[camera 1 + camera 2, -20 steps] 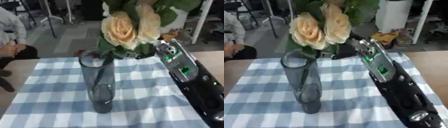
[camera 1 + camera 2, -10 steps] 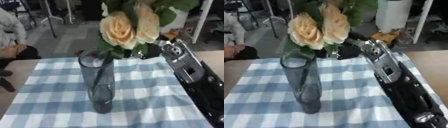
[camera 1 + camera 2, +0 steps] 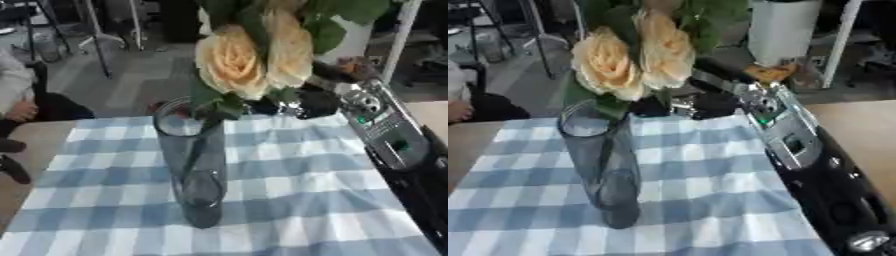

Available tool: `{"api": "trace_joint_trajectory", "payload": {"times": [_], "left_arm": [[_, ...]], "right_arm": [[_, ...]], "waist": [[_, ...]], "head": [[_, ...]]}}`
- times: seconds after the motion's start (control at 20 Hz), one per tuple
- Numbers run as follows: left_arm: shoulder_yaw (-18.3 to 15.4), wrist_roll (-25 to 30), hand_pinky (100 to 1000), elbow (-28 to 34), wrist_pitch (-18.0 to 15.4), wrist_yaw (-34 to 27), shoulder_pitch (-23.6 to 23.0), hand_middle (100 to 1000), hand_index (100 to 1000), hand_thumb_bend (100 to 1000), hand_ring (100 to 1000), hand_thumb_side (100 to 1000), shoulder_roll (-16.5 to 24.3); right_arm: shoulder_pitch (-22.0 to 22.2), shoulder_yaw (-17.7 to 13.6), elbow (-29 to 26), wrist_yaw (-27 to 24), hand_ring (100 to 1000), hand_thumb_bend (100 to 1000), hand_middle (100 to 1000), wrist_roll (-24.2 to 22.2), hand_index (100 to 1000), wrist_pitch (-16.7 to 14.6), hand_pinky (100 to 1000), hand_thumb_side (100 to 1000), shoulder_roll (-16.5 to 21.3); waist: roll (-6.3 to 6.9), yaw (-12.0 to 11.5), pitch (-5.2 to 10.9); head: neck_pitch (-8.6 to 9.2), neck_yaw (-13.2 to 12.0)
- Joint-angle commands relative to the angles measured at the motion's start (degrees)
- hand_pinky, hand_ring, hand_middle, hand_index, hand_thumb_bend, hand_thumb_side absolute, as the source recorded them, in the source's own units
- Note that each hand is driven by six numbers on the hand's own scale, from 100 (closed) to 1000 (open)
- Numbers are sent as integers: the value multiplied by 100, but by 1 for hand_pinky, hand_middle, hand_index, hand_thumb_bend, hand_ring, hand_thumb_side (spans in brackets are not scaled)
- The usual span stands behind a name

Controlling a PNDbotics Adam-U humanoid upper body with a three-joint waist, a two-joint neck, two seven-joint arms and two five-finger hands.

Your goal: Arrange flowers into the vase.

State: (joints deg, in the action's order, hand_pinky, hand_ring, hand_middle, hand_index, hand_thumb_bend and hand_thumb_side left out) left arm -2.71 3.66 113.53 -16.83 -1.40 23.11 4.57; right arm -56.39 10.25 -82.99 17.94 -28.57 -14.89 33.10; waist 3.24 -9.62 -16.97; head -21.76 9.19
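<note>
Right robot hand (image 3: 302, 102) open, drawing away from the stems of a bunch of pale peach roses with green leaves (image 3: 249, 62), blooms up and to its left. Directly below those blooms, left of and lower than the robot hand: tall smoky-grey glass vase (image 3: 197, 165), upright on the blue-and-white checked cloth (image 3: 289, 185) over the bench, stems already inside its mouth, nothing else visible within. Left robot hand's dark fingertips just shown at the left edge.
</note>
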Motion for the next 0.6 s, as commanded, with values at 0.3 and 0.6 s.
{"api": "trace_joint_trajectory", "payload": {"times": [0.3, 0.6], "left_arm": [[-53, -59, 384, 106, -2, 51, 46, 733, 822, 100, 617, 1000, 127], [-81, -97, 385, 106, -6, 91, 44, 733, 822, 100, 619, 1000, 146]], "right_arm": [[345, -271, -400, -127, 1000, 667, 510, 192, 909, 97, 961, 1000, 536], [933, -551, -750, -206, 1000, 623, 520, 466, 910, 235, 959, 1000, 917]], "waist": [[16, 61, 168], [24, 158, 199]], "head": [[83, -6], [95, -32]]}}
